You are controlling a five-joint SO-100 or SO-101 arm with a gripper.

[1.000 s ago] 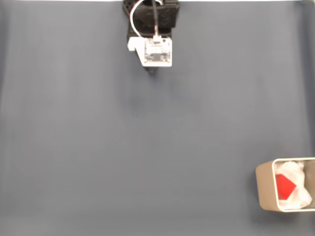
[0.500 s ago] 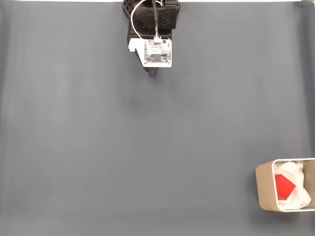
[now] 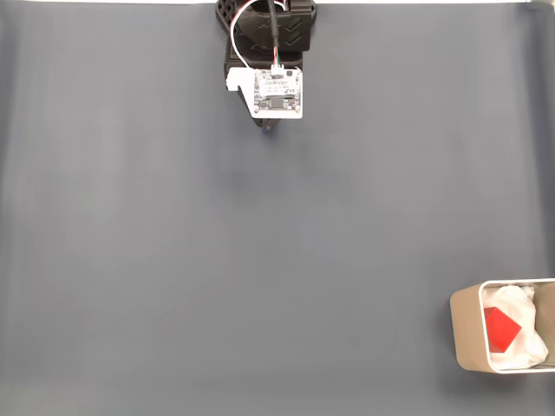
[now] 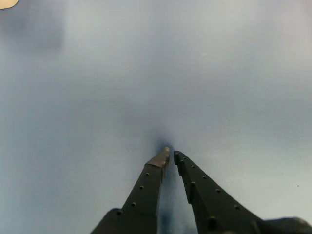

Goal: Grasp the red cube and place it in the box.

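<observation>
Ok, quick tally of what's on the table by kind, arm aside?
Red cube: 1, lying inside the box
Beige box: 1, at the fixed view's lower right edge
White wrinkly paper lining the box: 1
Total: 3

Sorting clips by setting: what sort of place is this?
Likely a tabletop robot test bench: a plain blue-grey mat, a black end effector, and a beige tin box holding a small red cube.
</observation>
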